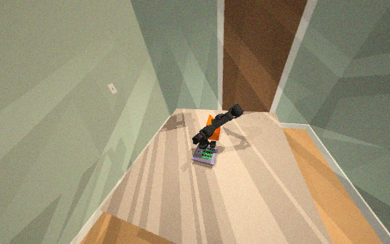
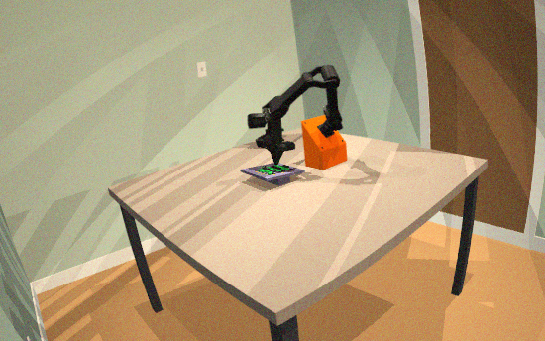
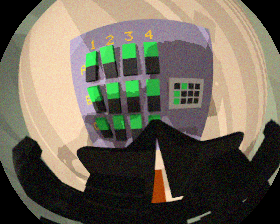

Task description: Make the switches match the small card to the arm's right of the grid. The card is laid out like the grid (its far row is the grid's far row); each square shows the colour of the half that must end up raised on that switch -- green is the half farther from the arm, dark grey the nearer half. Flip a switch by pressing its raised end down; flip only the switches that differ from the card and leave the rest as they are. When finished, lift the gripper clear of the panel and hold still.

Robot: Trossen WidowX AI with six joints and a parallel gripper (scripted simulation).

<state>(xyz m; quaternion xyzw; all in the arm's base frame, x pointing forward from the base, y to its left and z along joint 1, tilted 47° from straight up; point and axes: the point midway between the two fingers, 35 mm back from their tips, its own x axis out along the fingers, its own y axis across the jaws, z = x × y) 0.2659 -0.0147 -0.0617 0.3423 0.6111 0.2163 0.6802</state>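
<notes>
The purple switch panel (image 1: 196,158) (image 2: 249,170) (image 3: 186,57) bears three rows, A to C, of four switches, each with a green far half and a dark near half. The card (image 3: 186,93) (image 1: 199,151) shows green second in its far row and first in its middle and near rows; its other squares are dark grey. My gripper (image 3: 155,123) (image 2: 276,164) is shut and empty, tip down at the near row, over switch C4 (image 3: 154,118). It hides most of C4; contact cannot be told. The near halves of C3 (image 3: 135,121) are partly hidden too. Which halves are raised is hard to tell.
The orange arm base (image 1: 214,134) (image 2: 325,151) stands behind the panel on the wooden table (image 1: 262,184) (image 2: 208,218). The panel sits slightly above the table top on a support. Striped shadows cross the table and panel.
</notes>
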